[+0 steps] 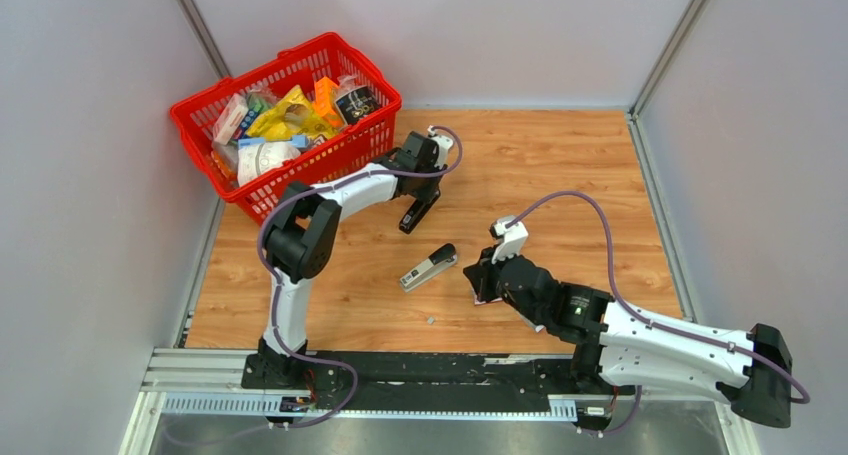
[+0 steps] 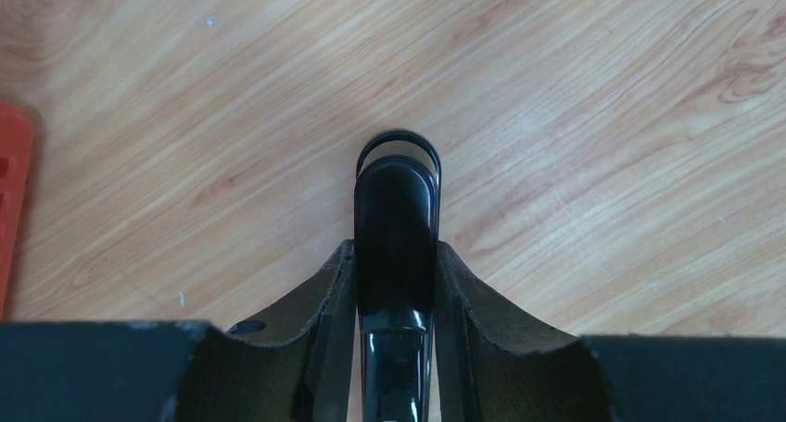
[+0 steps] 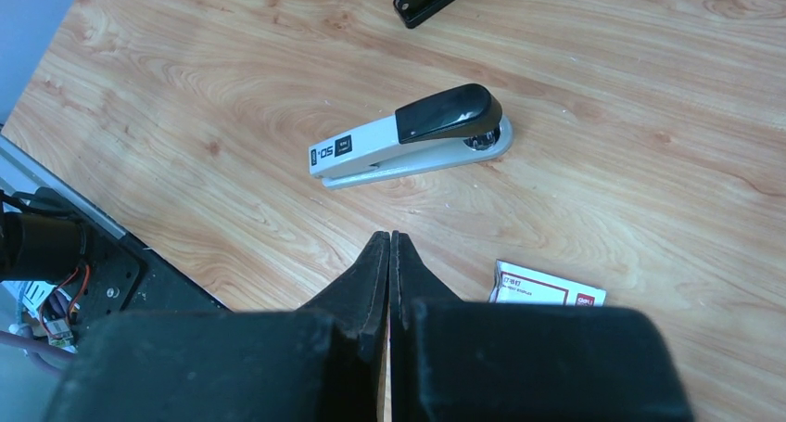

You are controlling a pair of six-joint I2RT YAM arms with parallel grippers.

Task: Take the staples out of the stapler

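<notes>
From above, the stapler (image 1: pixel 428 267) lies shut on the worktop (image 1: pixel 560 165) between the arms. A small white-and-red box nearby may be the staples (image 1: pixel 430 319).

In the left wrist view, the left gripper (image 2: pixel 394 255) has its fingers clamped on a separate black stapler (image 2: pixel 394 199).

In the right wrist view, the right gripper (image 3: pixel 389 255) has its fingers pressed together and empty, short of the stapler (image 3: pixel 408 139). Unloading looks largely undone.

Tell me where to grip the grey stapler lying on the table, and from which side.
Take the stapler across its narrow grey body, about mid-length, coming from above with one finger on each long side. It lies flat, long and slim, with nothing against either flank.
</notes>
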